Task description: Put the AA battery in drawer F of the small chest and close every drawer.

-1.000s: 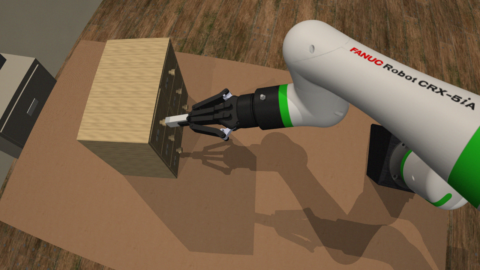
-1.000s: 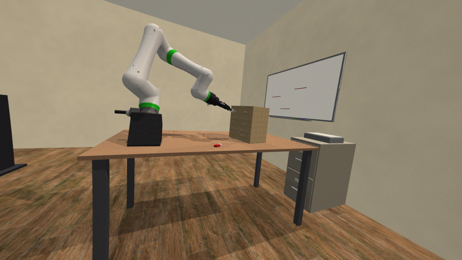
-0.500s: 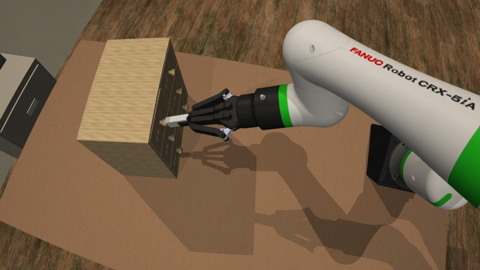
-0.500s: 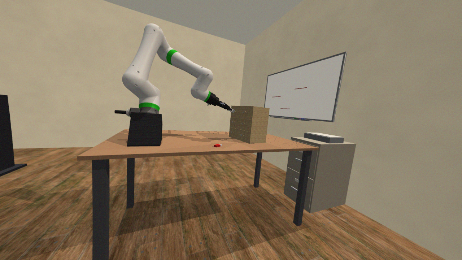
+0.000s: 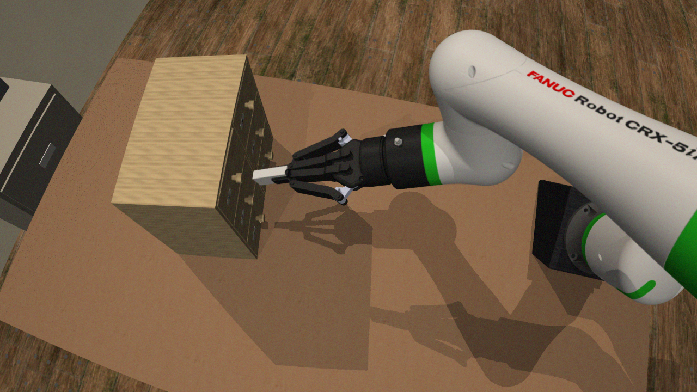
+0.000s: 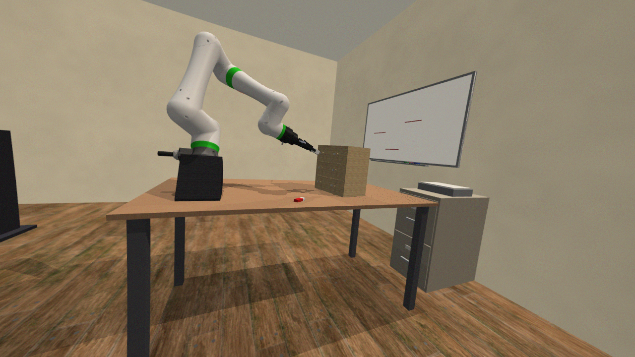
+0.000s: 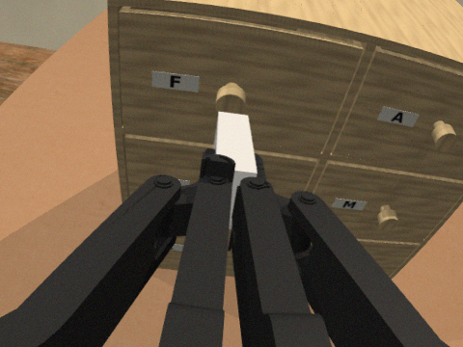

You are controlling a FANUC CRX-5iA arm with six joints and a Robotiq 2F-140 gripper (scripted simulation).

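Small wooden chest [image 5: 180, 131] [image 6: 355, 170] [image 7: 415, 26], by table's [image 5: 121, 312] [image 6: 248, 209] [image 7: 63, 145] cabinet-side edge. Drawer F [image 5: 233, 191] [image 6: 339, 157] [image 7: 289, 87]: top row, dark-grained, pale round knob, grey label. AA battery: whereabouts cannot be told. Gripper [image 5: 270, 175] [image 6: 317, 151] [image 7: 230, 136]: fingers together, empty.

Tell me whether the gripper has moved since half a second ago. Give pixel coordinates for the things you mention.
Yes: in the top view the gripper [image 5: 256, 177] [image 6: 317, 152] [image 7: 230, 136] has moved away from drawer F's knob [image 5: 237, 177] [image 6: 337, 153] [image 7: 231, 93].
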